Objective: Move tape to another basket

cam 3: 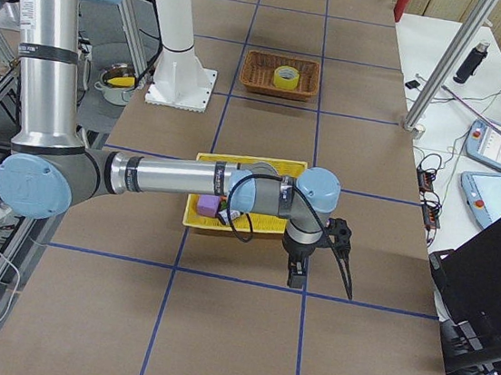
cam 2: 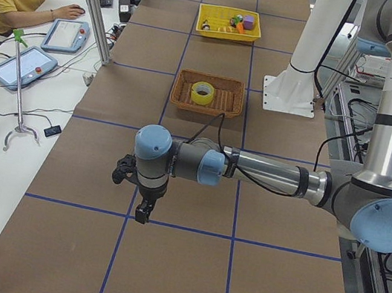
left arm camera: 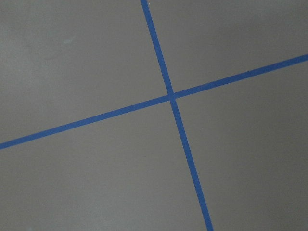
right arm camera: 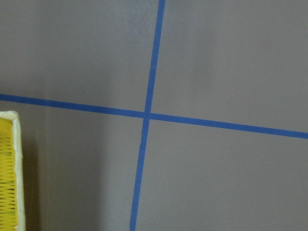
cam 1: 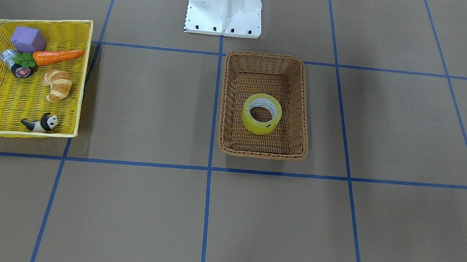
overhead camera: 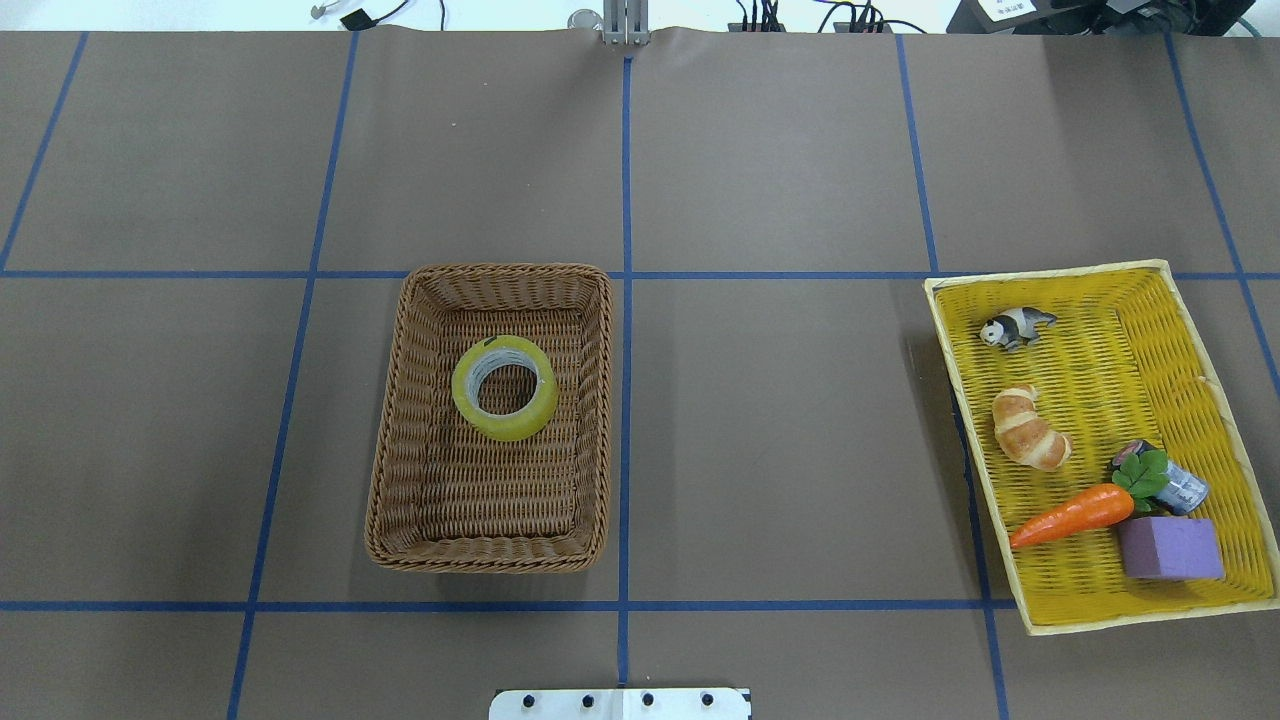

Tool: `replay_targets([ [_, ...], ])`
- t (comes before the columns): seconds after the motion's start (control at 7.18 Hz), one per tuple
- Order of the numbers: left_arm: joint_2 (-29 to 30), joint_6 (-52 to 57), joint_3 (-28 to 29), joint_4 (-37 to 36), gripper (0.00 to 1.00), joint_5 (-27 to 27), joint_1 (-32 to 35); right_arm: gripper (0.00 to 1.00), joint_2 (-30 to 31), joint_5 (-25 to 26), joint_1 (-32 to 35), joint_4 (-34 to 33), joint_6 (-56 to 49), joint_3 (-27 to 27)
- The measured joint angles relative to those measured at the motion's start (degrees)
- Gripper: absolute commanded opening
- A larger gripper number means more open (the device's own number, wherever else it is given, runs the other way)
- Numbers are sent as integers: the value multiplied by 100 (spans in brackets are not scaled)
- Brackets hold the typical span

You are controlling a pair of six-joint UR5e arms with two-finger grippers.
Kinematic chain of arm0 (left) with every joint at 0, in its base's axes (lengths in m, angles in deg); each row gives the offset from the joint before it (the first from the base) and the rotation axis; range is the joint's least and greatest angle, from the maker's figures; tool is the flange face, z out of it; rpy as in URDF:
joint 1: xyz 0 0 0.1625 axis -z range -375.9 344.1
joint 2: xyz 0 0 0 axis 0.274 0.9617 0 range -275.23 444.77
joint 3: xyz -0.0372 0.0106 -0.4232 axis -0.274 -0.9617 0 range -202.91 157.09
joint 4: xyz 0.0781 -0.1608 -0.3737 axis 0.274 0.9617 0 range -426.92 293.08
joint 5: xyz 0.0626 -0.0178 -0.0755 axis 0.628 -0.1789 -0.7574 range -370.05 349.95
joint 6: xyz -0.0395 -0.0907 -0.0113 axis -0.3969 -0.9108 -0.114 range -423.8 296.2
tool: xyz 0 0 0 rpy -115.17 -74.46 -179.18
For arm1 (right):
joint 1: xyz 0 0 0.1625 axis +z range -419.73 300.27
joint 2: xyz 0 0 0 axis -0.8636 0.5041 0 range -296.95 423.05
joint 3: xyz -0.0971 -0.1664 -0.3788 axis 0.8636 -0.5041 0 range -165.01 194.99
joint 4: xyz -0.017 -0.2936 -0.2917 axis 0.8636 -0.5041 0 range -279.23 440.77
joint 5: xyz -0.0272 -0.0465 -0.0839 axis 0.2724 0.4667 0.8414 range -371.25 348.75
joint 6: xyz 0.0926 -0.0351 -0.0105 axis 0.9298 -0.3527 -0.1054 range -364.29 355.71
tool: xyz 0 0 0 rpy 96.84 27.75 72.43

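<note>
Since the wide roll of translucent yellow packing tape [overhead camera: 503, 428] lies flat on the floor of the deep rectangular brown wicker basket [overhead camera: 385, 470], with its grey-white core facing up and its axis upright, a straight descent from above looks like the natural way to take it. The basket stands on the brown paper-covered desk [overhead camera: 780, 450], just to the robot's left of the central blue line, so the roll is on the left arm's side. The left end effector [cam 2: 132, 192] hangs over bare desk well beyond the basket toward the desk's left end. From it, the roll lies back toward the middle. The right end effector [cam 3: 321, 283] hangs well away on the basket's other side, with the shallow bright yellow woven tray [overhead camera: 1100, 340] lying between it and the basket. I judge the left arm the nearer and less obstructed. Each end effector shows only in a side view, so I cannot tell whether its fingers are spread or closed. The yellow tray, the likely destination, already carries several small toys.
</note>
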Motion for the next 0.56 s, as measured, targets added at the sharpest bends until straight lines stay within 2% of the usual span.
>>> replay_targets([
  [0.56,23,-231,-39,12,99,19,-6,100,21,-11,-1,0,-54,16],
])
